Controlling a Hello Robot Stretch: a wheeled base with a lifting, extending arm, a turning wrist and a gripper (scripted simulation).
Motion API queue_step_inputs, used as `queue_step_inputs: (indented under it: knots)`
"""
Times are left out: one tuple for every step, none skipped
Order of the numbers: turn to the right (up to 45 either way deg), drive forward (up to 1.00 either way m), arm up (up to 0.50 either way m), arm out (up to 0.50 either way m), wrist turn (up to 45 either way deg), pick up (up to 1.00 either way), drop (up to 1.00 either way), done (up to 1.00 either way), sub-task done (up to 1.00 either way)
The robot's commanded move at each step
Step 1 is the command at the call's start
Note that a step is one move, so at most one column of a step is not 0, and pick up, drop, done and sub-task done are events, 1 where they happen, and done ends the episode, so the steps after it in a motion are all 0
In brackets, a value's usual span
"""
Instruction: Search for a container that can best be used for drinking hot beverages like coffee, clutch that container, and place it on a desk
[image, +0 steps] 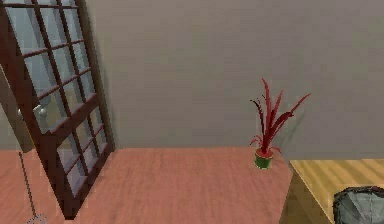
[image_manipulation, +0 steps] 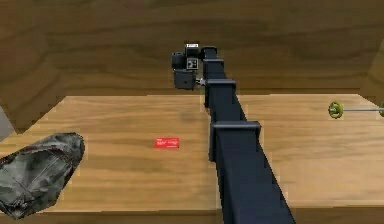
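At the far edge of the desk (image_manipulation: 120, 125), the tool (image_manipulation: 179, 72) holds nothing.

light wooden desk (image: 318, 172) at forward view's lower right corner, flat grained tabletop (image_manipulation: 120, 125) low in arm side view

paned door (image: 55, 100); red potted plant (image: 272, 125); grey crumpled lump (image_manipulation: 35, 172) near flat red patch (image_manipulation: 167, 143)
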Motion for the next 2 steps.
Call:
queue_step_inputs:
  knots:
    - [0.0, 0.00, 0.00, -0.10, 0.0, 0.00, 0.00, 0.00, 0.00]
    - [0.0, 0.00, 0.00, 0.00, 0.0, 0.00, 0.00, 1.00, 0.00]
